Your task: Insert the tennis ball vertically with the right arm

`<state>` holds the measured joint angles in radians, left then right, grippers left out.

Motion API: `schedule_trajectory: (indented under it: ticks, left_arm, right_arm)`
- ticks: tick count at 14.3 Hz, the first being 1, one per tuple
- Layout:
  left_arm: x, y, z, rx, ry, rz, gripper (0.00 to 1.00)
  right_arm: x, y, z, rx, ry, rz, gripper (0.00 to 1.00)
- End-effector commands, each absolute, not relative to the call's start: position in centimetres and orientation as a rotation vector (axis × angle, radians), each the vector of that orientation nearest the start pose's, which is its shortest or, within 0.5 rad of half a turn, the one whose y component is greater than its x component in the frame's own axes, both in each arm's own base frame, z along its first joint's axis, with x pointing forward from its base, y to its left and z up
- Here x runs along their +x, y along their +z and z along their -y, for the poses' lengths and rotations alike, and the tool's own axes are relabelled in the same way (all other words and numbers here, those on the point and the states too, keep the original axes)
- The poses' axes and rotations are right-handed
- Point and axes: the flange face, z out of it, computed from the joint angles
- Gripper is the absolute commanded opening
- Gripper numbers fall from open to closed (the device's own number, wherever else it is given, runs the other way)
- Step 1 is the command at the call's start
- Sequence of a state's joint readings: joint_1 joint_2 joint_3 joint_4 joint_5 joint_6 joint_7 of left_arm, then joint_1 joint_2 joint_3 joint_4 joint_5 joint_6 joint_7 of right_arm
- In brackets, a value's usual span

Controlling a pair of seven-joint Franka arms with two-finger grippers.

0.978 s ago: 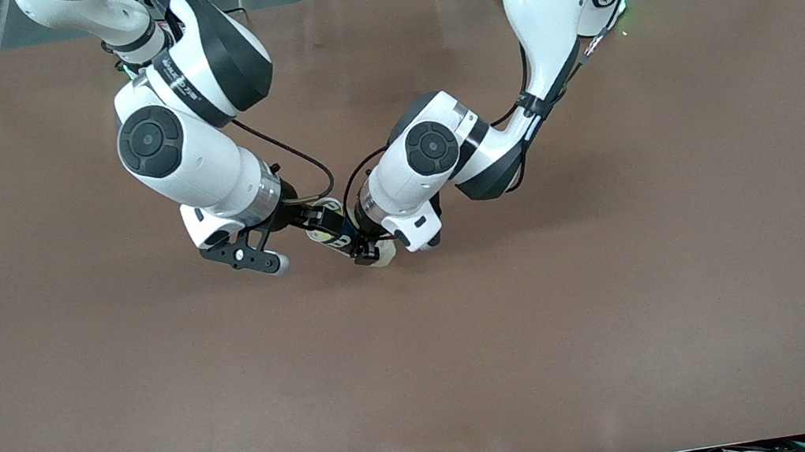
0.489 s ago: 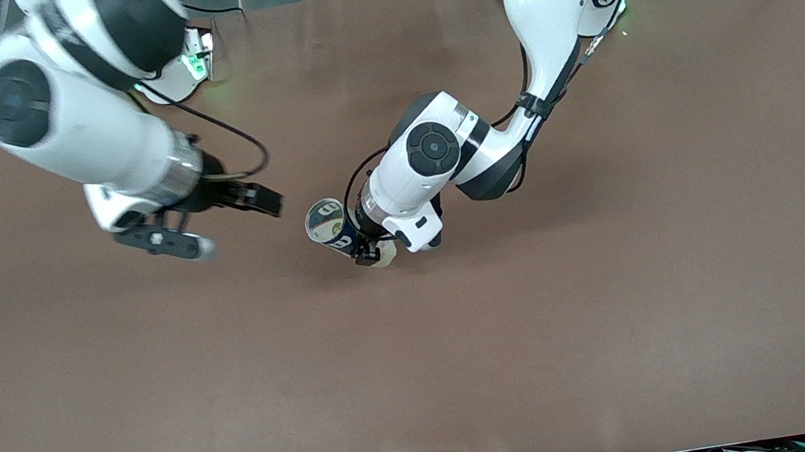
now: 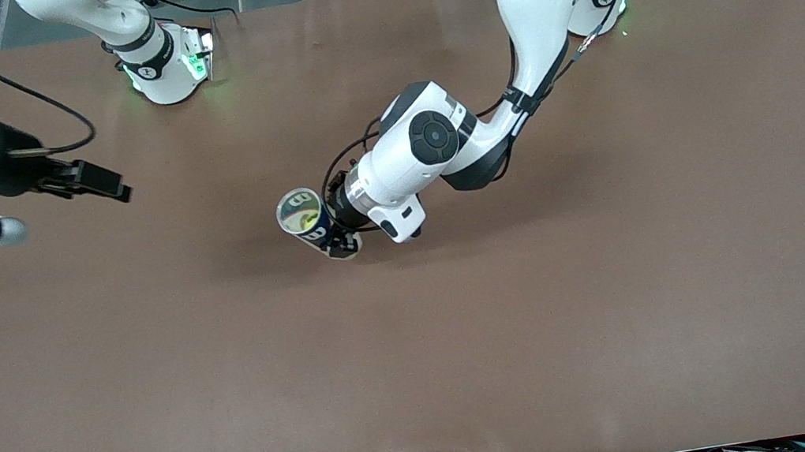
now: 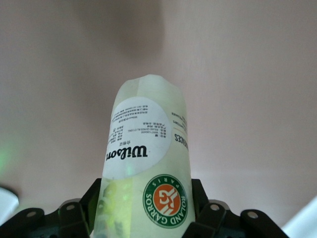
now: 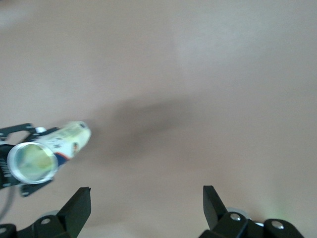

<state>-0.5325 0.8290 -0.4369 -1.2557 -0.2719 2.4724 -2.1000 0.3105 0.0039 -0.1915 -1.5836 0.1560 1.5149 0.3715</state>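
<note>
Left hand (image 3: 341, 245) is being kept pinched on the can (image 3: 312, 222), near the middle of the surface (image 3: 619, 289). The can is being held tilted, its open mouth turned up toward the front camera and toward the right arm's end of the surface, its base end down by the black fingers (image 4: 74, 218). In the left wrist view the can (image 4: 146, 168) is being shown between the fingers, with a white Wilson label and a round Roland Garros badge on its clear wall, and something yellow-green is being seen through that wall. Whether that is the ball cannot be told for certain; in the right wrist view a pale yellow-green shape is being seen inside the mouth of the can (image 5: 47, 153).

Right hand (image 3: 21, 207) is being held with fingers (image 5: 79, 208) spread wide and nothing between them, up over the surface at the right arm's end, well apart from the can.
</note>
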Motion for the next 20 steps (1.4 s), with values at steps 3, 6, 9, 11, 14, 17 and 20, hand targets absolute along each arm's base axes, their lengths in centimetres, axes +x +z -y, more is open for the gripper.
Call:
schedule_trajectory:
  ticks: [3, 6, 9, 11, 14, 17, 20]
  left_arm:
    - [51.9, 34.2, 59.6, -2.563, 0.984, 2.433, 0.74]
    - [51.3, 31.9, 59.3, -2.564, 0.991, 2.445, 0.74]
    - [50.3, 28.0, 58.7, -2.576, 0.964, 2.419, 0.74]
    - [49.6, 26.0, 58.0, -2.583, 0.927, 2.416, 0.74]
    - [49.4, 25.2, 57.8, -2.56, 0.945, 2.433, 0.74]
    - [49.2, 24.5, 57.8, -2.563, 0.969, 2.418, 0.74]
    - [49.2, 23.5, 57.6, -2.553, 0.978, 2.411, 0.74]
  right_arm:
    - [52.5, 61.3, 0.2, -3.031, 0.109, -0.222, 1.0]
    - [52.7, 61.6, 3.9, -3.043, 0.061, -0.168, 1.0]
    - [53.4, 64.2, 4.9, -3.118, -0.078, -0.172, 1.0]
    - [53.9, 65.5, 4.9, -3.16, -0.145, -0.163, 1.0]
    - [54.8, 66.2, 5.0, -3.156, -0.243, -0.166, 1.0]
    - [55.9, 65.9, 5.1, -3.159, -0.309, -0.167, 1.0]
    - [56.6, 66.8, 4.6, -3.145, -0.341, -0.182, 1.0]
